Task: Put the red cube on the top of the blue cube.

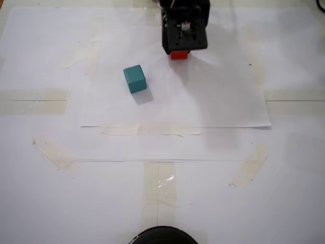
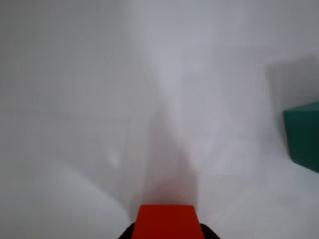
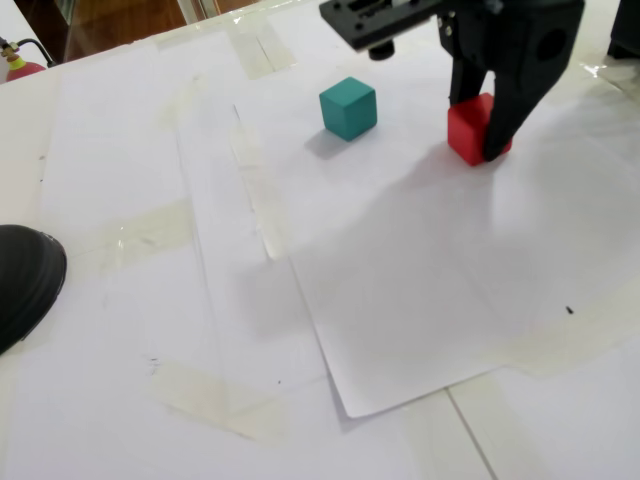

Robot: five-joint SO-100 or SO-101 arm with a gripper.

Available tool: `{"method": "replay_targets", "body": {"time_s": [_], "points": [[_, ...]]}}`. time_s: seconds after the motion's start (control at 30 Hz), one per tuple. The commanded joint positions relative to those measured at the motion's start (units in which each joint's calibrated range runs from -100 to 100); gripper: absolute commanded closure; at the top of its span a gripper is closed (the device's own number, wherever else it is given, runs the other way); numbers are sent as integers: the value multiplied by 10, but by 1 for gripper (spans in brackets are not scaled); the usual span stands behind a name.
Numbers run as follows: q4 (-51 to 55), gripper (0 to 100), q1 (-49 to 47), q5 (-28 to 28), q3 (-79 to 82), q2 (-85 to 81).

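The red cube [image 1: 179, 55] sits at the far middle of the white paper, between the fingers of my gripper [image 1: 179, 53], which is shut on it. In a fixed view the black fingers [image 3: 512, 118] clamp the red cube [image 3: 472, 128] from two sides, low at the paper; I cannot tell whether it is lifted. The wrist view shows the red cube [image 2: 167, 221] at the bottom edge, inside my gripper [image 2: 167, 233]. The blue cube [image 1: 134, 79], teal, stands free on the paper to the left of the gripper; it also shows as the teal cube [image 3: 348, 107] and at the right edge of the wrist view [image 2: 304, 134].
White paper sheets [image 1: 203, 109] are taped down with pale tape strips [image 1: 157, 188]. A black rounded object [image 1: 161, 236] lies at the near edge, also seen as the black object [image 3: 25, 280] at the left.
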Motion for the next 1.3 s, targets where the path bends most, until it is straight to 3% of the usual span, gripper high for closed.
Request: {"method": "replay_targets", "body": {"time_s": [0.0,0.53,1.27], "points": [[62,88,18,31,-109,5],[227,89,79,110,-381,76],[223,89,156,132,-522,189]]}}
